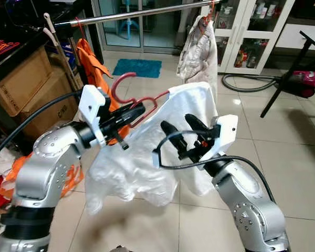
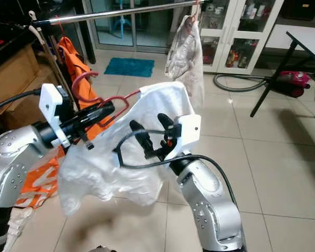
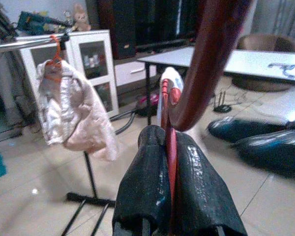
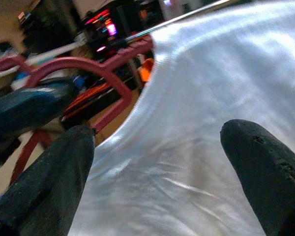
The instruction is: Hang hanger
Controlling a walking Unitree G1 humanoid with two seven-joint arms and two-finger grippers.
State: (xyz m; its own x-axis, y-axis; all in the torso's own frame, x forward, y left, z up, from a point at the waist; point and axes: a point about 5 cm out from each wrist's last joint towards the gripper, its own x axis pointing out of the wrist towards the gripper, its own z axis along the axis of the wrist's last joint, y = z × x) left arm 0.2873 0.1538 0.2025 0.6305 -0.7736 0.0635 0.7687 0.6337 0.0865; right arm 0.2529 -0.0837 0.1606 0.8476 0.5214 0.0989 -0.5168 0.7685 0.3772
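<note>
One red hanger (image 1: 147, 102) in left pincer (image 1: 134, 111)

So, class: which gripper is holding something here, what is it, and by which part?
The left gripper is shut on the red hanger, clamped just below its hook, with the white garment draped on it. The right gripper is open and holds nothing.

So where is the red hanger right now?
Left eye view: red hanger clamped in the left gripper, centre-left, carrying the white garment, below the rail.
</note>
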